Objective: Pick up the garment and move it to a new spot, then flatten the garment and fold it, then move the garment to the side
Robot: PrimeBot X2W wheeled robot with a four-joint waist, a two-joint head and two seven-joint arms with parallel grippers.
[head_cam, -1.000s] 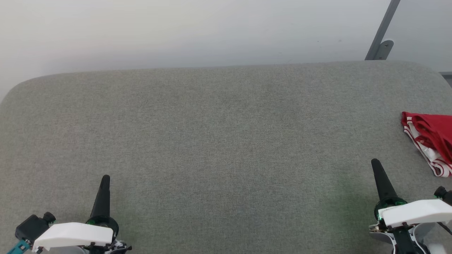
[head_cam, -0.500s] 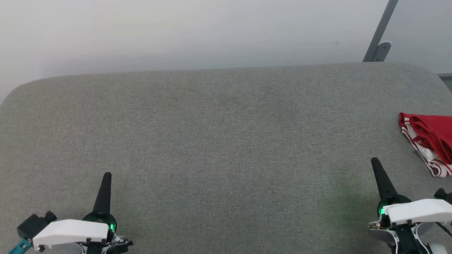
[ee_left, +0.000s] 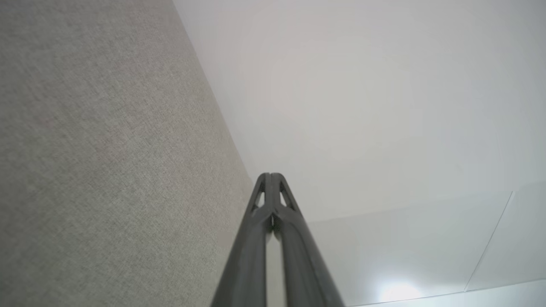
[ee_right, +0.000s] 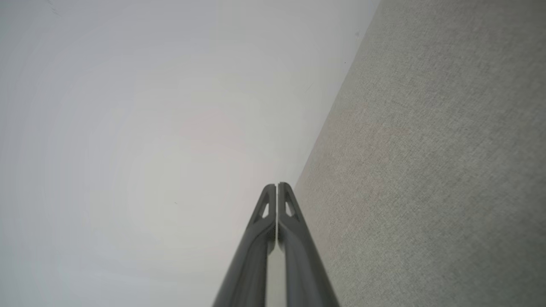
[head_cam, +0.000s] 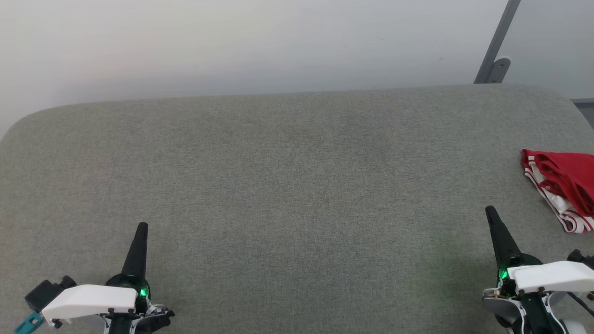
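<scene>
Garment (head_cam: pixel 564 183): red-and-white, bunched at far right of grey fabric surface (head_cam: pixel 297 162).
Left gripper (head_cam: pixel 142 227) and right gripper (head_cam: pixel 489 211) are seen closed, nothing gripped.

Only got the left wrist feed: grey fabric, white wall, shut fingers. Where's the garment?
Observer: The garment lies at the far right edge of the grey padded surface, cut off by the head view's frame.
Operator: Anything gripping it?
Observer: No. The right gripper is shut, empty, apart from it, nearer the robot.
Operator: Folded?
Observer: Can't tell. It's a compact red bundle, white striped trim along its near edge.
</scene>
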